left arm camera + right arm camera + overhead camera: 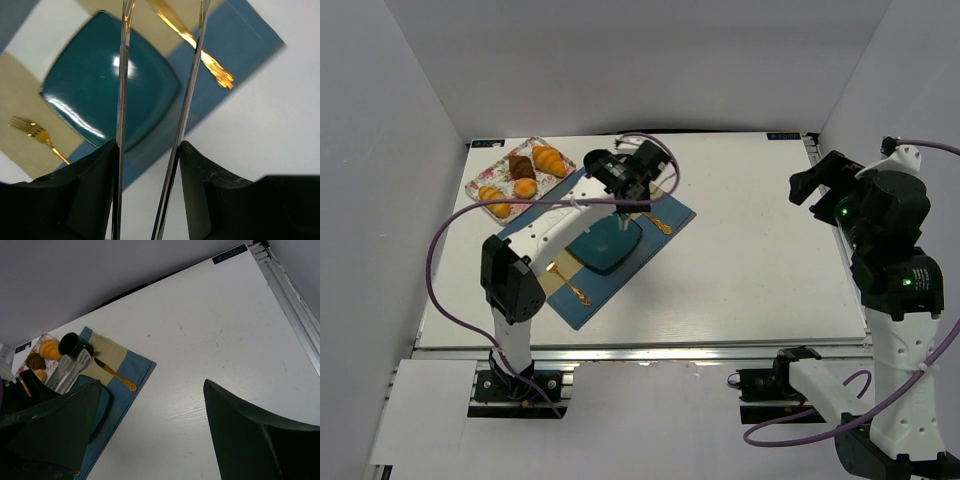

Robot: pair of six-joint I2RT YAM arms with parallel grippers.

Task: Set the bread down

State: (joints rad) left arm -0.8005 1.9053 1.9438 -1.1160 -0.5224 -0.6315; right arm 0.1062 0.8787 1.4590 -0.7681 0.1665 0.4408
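The bread, a golden croissant (550, 158), lies on a floral tray (480, 184) at the table's far left, beside a dark brown pastry (522, 165) and a small orange bun (525, 187). It shows as an orange shape in the right wrist view (50, 349). My left gripper (620, 185) (148, 145) is shut on metal tongs (121, 75). The tongs' arms are spread and empty over a teal plate (605, 250) (90, 85). My right gripper (810, 185) (150, 390) is open and empty, raised at the right edge, far from the bread.
The plate sits on a blue and beige placemat (665, 212) with a gold fork (568, 283) (30, 131) and gold knife (660, 222) (112, 374). A dark cup (72, 344) stands at the mat's far corner. A second croissant (495, 200) lies on the tray.
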